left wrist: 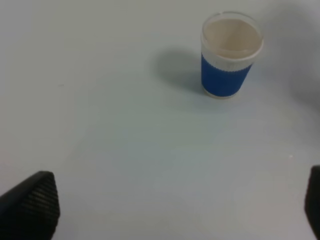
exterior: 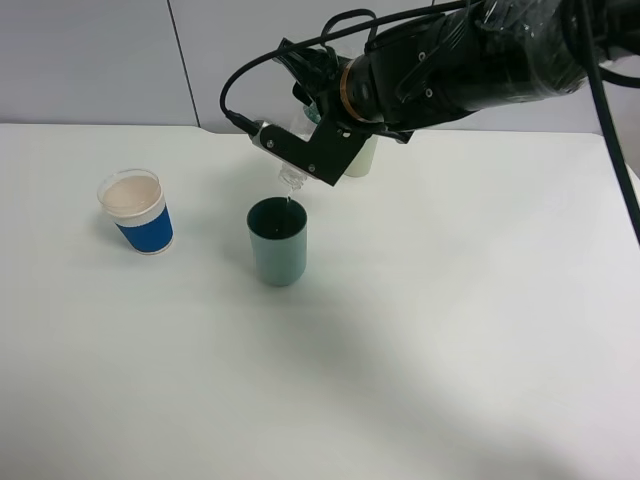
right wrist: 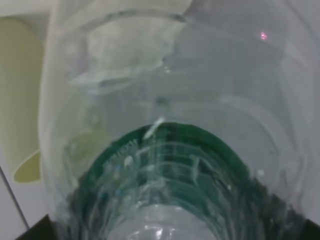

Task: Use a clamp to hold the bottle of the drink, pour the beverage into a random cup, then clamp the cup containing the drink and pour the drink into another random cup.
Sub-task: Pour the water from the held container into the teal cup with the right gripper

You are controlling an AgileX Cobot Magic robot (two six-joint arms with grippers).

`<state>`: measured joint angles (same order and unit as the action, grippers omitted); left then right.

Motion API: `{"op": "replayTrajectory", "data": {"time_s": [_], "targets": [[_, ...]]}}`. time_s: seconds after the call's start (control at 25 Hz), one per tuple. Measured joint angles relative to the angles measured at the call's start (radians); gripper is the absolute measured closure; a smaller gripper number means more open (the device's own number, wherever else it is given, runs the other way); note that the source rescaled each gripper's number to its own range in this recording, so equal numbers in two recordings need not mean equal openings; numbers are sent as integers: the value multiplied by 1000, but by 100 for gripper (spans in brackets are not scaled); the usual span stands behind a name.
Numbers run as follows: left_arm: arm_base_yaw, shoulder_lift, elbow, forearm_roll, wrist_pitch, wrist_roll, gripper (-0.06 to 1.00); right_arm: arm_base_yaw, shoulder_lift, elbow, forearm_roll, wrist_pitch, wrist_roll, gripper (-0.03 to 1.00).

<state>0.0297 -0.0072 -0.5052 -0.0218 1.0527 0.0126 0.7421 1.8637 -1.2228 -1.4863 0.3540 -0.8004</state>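
In the left wrist view the left fingers are spread wide with nothing between them, hanging over bare counter; well ahead of them the blue-banded cup stands upright, its cream inside looking dry

Nearest in the high view is the teal tumbler, upright near the middle of the counter, with the blue-banded cup well apart to its left. Its straight, smooth sides look stiff but likely slippery, and it should grow heavier as water collects, so a hold across the wall at mid-height, kept level, seems safest

Just above and behind its rim the bottle is tipped mouth-down over the opening, pinched by the right fingers. A small glint under the mouth may be water, too small to be sure. The bottle's wall is thin and clear, probably light and easily dented, so the middle looks like the firmest place to grip

Farthest back, partly hidden by the arm, stands the pale yellow-green cup
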Motion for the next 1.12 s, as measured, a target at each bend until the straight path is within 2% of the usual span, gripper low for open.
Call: {"op": "replayTrajectory", "data": {"time_s": [0.32, 0.76, 0.96, 1.12], "targets": [[0, 0, 0, 0, 0, 0, -6, 0, 0, 0, -95, -54, -4, 93], [0, 0, 0, 0, 0, 0, -6, 0, 0, 0, -232, -69, -4, 93], [0, 0, 0, 0, 0, 0, -6, 0, 0, 0, -237, -81, -2, 93], [0, 0, 0, 0, 0, 0, -6, 0, 0, 0, -118, -120, 71, 93]]}}
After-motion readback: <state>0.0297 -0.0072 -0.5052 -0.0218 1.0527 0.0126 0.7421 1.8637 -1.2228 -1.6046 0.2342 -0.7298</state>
